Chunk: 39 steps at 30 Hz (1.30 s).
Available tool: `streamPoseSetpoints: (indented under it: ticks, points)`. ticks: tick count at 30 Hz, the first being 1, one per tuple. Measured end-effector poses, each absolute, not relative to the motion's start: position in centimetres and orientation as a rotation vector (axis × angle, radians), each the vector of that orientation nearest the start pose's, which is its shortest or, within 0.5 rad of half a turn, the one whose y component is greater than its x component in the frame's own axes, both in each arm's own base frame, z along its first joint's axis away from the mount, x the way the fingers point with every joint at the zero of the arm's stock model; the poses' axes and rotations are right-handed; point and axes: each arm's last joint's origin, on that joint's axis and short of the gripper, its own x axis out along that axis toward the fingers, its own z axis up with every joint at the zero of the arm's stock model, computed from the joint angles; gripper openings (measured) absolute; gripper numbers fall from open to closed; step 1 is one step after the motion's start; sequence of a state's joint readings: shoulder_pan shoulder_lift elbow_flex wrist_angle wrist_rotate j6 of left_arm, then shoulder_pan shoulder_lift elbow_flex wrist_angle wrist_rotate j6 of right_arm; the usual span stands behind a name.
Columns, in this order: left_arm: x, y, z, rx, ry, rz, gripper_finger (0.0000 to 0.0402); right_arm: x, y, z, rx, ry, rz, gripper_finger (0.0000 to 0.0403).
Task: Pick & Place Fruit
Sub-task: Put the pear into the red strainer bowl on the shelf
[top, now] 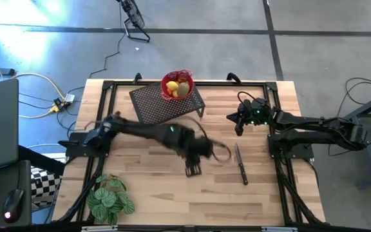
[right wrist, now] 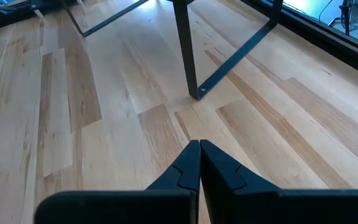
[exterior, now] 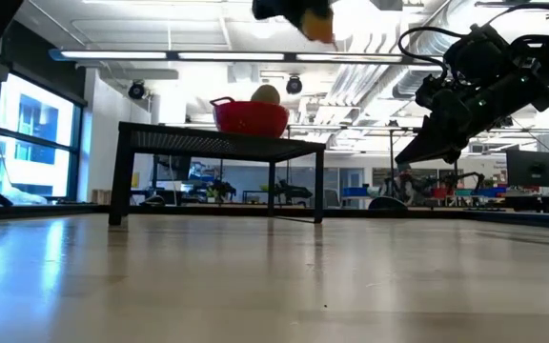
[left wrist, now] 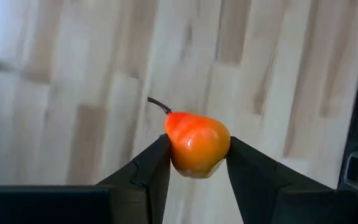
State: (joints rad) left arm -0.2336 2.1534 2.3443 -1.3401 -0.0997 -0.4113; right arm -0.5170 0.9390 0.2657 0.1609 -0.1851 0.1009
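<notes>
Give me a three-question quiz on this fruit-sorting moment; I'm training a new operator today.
1. True or false: the left end effector holds an orange pear.
2. Where is the red bowl? A) on the black mesh stand B) beside the plant C) on the floor
3. Fill in: the right end effector is ____ and holds nothing.

Key: 1 true; 2 A; 3 shut

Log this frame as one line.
left pincer: shut on orange pear, above table | right pincer: shut, empty, idle | red bowl: on rack
</notes>
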Motion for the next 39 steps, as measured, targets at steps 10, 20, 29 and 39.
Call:
streamPoseSetpoints:
  ticks: [10, 20, 29, 39]
  points:
    - [36.6, -0.4, 41.2, -0.177, 0.991, 0.391, 0.014, 15.7, -8.3, 16.4, 0.273, 0.462, -0.35, 0.0002]
    - [34.0, 8.6, 42.6, -0.242, 0.916, 0.774, 0.014, 15.7, -8.3, 16.4, 0.272, 0.461, -0.35, 0.0002]
    - [33.0, 14.2, 41.9, -0.415, 0.867, 0.957, 0.014, 15.7, -8.3, 16.4, 0.273, 0.463, -0.35, 0.0002]
    - [32.8, 17.0, 41.0, -0.593, 0.834, 0.993, 0.014, 15.7, -8.3, 16.4, 0.271, 0.462, -0.352, 0.0002]
